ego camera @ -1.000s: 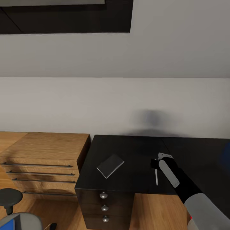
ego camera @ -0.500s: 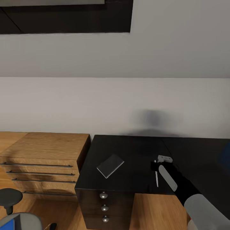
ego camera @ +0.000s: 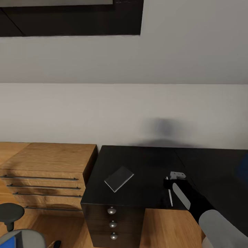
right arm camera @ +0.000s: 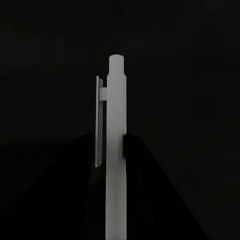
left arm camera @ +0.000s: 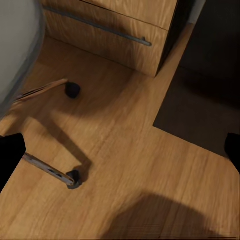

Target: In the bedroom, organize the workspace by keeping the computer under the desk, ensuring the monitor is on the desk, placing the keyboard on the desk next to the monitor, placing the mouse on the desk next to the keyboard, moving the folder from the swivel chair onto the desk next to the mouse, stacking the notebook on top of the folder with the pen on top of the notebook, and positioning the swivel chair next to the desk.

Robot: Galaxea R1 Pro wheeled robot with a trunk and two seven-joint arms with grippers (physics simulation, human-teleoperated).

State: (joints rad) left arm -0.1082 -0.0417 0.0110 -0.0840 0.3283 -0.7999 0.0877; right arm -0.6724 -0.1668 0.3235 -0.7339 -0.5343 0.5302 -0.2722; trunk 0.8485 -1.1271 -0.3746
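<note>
Where it meets the black desk (ego camera: 137, 165), the pen (right arm camera: 116, 150) looks slim, white, clipped.

Right arm reaches forward, its end effector (ego camera: 168, 187) clamped shut low down.

The head view looks forward and down on the desk (ego camera: 137, 165) and wall from above. The right wrist view sits very near the pen (right arm camera: 116, 150), which the head view shares (ego camera: 169, 197). The left wrist view faces down at the floor (left arm camera: 135, 165) beside the chest (left arm camera: 125, 30).
</note>
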